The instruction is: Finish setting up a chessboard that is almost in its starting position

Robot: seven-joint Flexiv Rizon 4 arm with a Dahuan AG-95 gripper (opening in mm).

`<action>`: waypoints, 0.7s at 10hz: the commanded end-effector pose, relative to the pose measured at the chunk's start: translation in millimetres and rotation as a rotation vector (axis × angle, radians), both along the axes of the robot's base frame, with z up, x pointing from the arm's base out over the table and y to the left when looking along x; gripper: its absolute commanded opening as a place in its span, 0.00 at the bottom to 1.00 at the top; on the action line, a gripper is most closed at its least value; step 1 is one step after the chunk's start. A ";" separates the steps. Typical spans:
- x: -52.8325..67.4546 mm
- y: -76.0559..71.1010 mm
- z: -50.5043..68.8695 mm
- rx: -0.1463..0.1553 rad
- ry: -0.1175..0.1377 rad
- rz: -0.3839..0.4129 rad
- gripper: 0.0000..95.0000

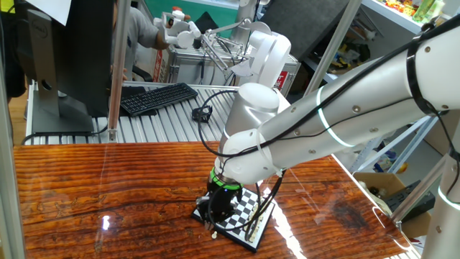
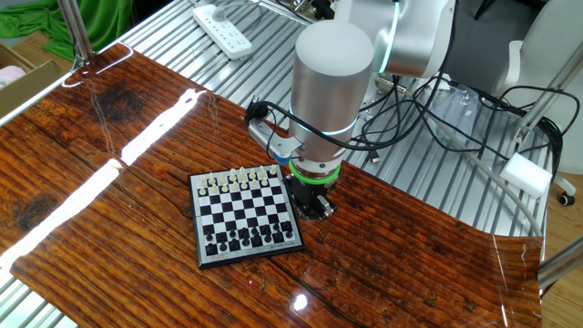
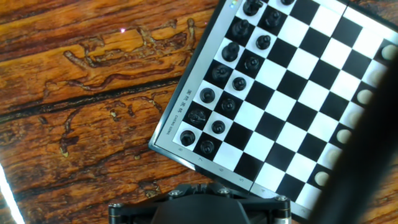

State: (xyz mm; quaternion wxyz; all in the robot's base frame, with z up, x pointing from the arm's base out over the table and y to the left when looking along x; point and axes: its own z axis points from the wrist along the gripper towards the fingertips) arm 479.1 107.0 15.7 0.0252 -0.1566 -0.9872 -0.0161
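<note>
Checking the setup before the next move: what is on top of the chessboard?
The chessboard carries cream pieces along one edge and black pieces along the opposite edge. In one fixed view the arm hides much of the board, so a full count isn't possible there.

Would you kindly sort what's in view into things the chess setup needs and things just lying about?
Belongs to the job:
- chessboard with its black and cream pieces
- claw, shut, low beside the board's edge

Just lying about:
- keyboard
- power strip
- monitor
- loose cables
</note>
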 end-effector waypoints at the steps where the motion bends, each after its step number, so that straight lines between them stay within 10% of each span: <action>1: 0.4 0.2 0.3 0.007 -0.011 0.003 0.00; 7: 0.4 0.2 0.3 0.018 -0.044 0.007 0.00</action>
